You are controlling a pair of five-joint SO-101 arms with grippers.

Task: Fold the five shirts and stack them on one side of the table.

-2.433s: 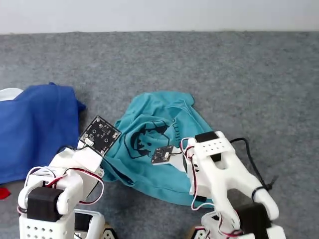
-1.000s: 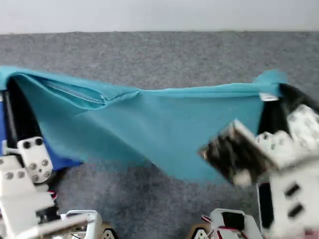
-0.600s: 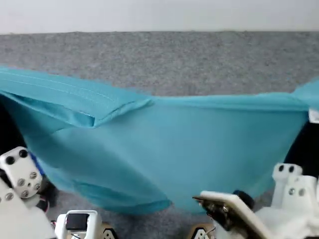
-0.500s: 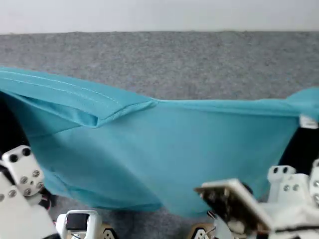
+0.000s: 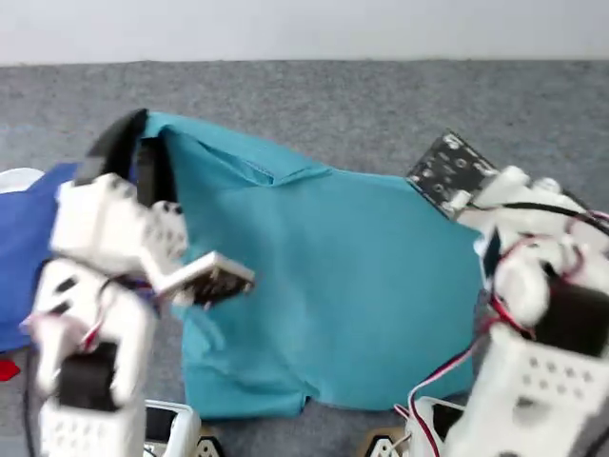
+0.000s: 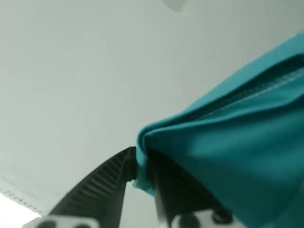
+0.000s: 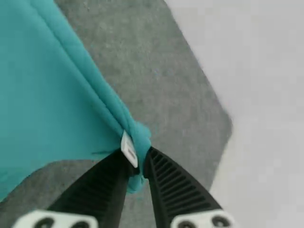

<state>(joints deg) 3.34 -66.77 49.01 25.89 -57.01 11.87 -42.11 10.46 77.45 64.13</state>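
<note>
"High view: which step are you on?"
"Spreading the teal shirt flat, I judge. It hangs from my two arms, its lower edge down on the grey table. A blue shirt lies on my left. I see no fold made yet."
"And your fingers?"
"My left gripper is clamped on a bunched hem corner. My right gripper pinches the other corner, right at a small white label."
"Next?"
"Probably lower both corners evenly so the cloth lands smooth, then let go. It looks a thin, limp knit with stitched hems, and the table's felt-like nap may drag it into wrinkles"
</note>
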